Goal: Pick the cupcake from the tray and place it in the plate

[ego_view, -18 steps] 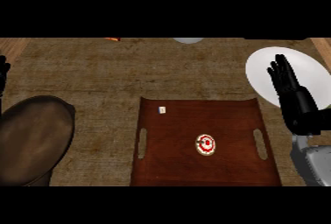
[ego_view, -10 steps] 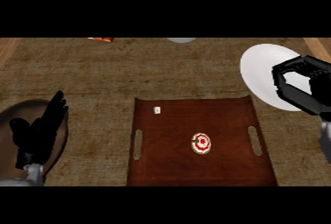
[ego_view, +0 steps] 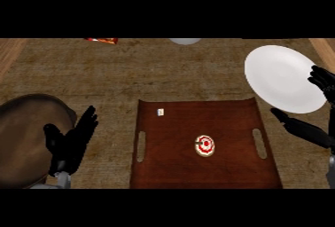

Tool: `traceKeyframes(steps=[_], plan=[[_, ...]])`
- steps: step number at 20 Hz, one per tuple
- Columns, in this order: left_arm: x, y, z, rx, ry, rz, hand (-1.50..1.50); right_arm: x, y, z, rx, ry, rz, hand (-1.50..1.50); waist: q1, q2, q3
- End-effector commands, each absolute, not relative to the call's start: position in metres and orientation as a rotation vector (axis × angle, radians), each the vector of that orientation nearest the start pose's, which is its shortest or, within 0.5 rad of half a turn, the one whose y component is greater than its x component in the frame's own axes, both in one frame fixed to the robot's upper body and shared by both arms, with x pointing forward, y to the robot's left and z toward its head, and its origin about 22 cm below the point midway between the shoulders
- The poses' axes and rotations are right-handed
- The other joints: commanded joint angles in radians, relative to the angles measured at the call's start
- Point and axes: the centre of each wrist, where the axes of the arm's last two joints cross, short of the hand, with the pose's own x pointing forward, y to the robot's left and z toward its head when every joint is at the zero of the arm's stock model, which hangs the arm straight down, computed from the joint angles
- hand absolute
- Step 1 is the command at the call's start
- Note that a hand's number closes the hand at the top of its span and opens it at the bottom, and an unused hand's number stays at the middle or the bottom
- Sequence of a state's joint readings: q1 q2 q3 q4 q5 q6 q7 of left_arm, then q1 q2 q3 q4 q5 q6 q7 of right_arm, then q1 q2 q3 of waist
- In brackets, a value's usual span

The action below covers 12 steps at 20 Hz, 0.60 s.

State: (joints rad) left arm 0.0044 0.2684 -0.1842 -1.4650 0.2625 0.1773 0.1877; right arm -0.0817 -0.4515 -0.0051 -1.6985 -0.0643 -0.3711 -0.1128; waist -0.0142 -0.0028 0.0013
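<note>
The cupcake (ego_view: pixel 204 145) sits untouched on the brown tray (ego_view: pixel 196 177), at about the tray's centre, and the white plate (ego_view: pixel 281 82) lies on the counter (ego_view: pixel 131 75) beyond the tray's far right corner, so the pick step is judged not yet begun. The right hand (ego_view: pixel 307 131) hovers at the right edge between tray and plate with thumb and fingers spread wide and holding nothing; the left hand (ego_view: pixel 71 144) rests open, fingers up, left of the tray. The next move calls for bringing the right hand leftward and down over the cupcake, then closing the fingers round it.
</note>
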Motion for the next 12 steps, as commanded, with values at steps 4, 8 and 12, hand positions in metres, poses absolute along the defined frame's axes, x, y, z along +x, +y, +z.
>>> traceKeyframes(steps=[4,8,12], plan=[[0.226,0.258,-0.027,0.017,-1.188,0.004,0.00,0.217,-0.298,0.113,-0.570,-1.786,0.338,-1.50,0.005,-0.002,-0.004],[0.227,0.249,-0.028,-0.004,-1.186,0.004,0.00,0.213,-0.294,0.116,-0.569,-1.564,0.640,-1.50,0.013,-0.001,-0.005],[0.236,0.251,-0.029,0.020,-1.190,-0.005,0.00,0.208,-0.268,0.150,-0.585,-1.492,0.759,-1.50,0.014,0.001,-0.004]])
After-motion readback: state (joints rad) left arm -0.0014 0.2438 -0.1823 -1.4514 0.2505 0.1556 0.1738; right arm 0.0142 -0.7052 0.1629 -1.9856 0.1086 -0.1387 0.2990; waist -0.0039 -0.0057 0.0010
